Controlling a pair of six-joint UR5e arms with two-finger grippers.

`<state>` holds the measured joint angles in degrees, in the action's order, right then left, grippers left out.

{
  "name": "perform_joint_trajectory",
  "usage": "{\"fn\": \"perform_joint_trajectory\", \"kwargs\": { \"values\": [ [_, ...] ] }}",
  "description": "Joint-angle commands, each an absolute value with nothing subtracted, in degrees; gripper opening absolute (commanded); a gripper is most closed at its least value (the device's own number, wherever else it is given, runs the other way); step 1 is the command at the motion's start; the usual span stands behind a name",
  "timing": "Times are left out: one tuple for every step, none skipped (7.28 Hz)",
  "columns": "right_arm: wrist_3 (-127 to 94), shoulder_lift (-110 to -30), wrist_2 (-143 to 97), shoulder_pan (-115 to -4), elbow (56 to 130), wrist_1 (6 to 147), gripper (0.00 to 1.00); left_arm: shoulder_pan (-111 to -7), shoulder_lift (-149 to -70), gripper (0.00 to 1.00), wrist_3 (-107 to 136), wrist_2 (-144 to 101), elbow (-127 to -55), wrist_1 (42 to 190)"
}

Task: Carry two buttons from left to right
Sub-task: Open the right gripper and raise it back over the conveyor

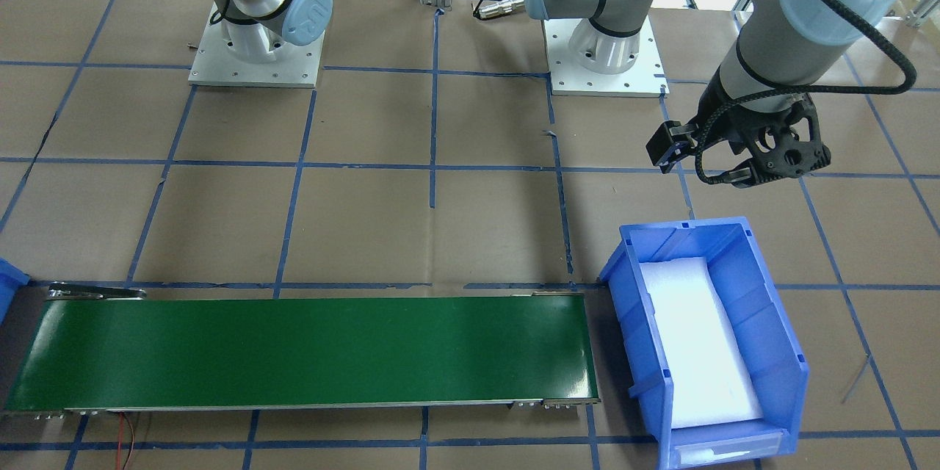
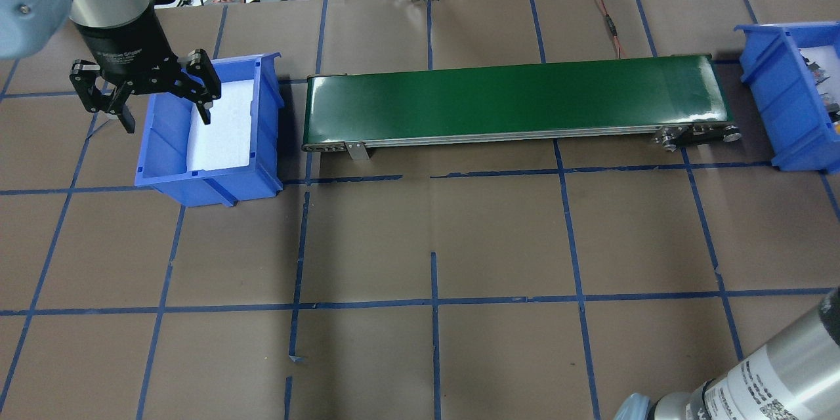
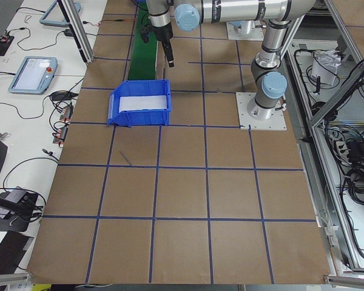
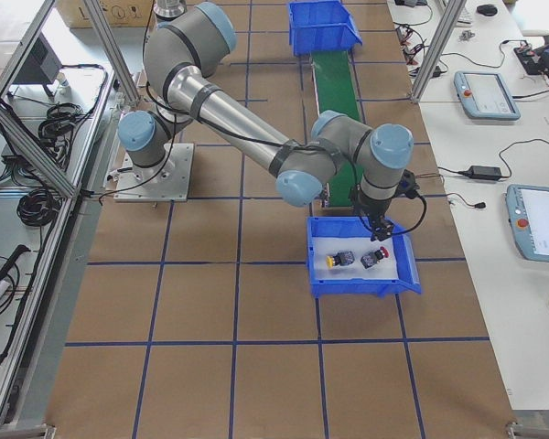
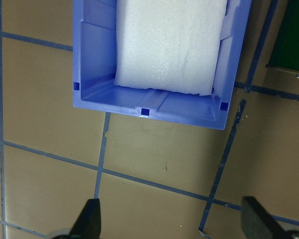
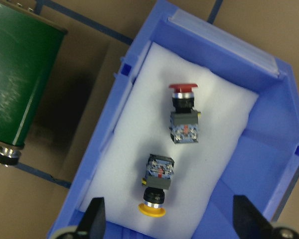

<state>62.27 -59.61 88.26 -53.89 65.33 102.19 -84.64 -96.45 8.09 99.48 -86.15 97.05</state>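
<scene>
1. A table [image 2: 433, 243] covered in brown paper and gridded with blue tape carries a green conveyor belt [image 2: 512, 98] along the side far from the robot's bases.
2. The right gripper [image 6: 169, 224] hangs with its fingers spread and holding nothing, over the right bin [image 6: 269, 149], which sits just off the belt's right end.
3. Both buttons lie on their sides on that bin's white foam pad [image 6: 219, 144], close together but apart: the red button [image 6: 184, 112] and the yellow button [image 6: 157, 191]. Judging from this, the transport looks finished.
4. Each button is probably light and rigid. The rounded caps look smooth and likely to slip, so the flat-sided grey-and-black body is the safer place to grip, across its 2 opposite faces. The foam gives a little under a descending finger.
5. The left gripper [image 2: 168, 123] is also spread and holds nothing. It hovers at the outer edge of the left bin [image 2: 210, 180], beyond the belt's left end, where only the left foam pad [image 5: 169, 45] shows.
6. White lettering on the left gripper's body and stickers on the right arm are too small to read. A blue joint cap [image 1: 308, 15] appears to bear a UR logo.
</scene>
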Motion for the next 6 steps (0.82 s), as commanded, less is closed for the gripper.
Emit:
{"fn": "perform_joint_trajectory", "kwargs": {
  "values": [
    [60.92, -61.34, 86.93, -63.49, 64.43, 102.13, 0.90, -84.64, -96.50, 1.00, 8.09, 99.49, -86.22, 97.12],
    [54.03, -62.04, 86.14, -69.37, 63.90, 102.22, 0.91, -84.64, -96.50, 1.00, 8.09, 99.41, -86.22, 97.12],
    [42.92, -62.83, 86.31, -75.18, 63.98, 102.39, 0.99, -84.64, -96.50, 1.00, 8.09, 99.49, -86.22, 97.12],
    [31.49, -63.62, 87.00, -80.28, 64.33, 102.39, 1.00, -84.64, -96.42, 1.00, 8.09, 99.49, -86.22, 97.12],
    [27.64, -64.24, 86.40, -84.68, 64.42, 102.48, 1.00, -84.64, -96.42, 1.00, 8.09, 99.49, -86.22, 97.21],
    [27.08, -65.12, 86.74, -88.38, 65.03, 102.48, 1.00, -84.64, -96.42, 1.00, 8.09, 99.49, -86.22, 97.21]
  ]
}}
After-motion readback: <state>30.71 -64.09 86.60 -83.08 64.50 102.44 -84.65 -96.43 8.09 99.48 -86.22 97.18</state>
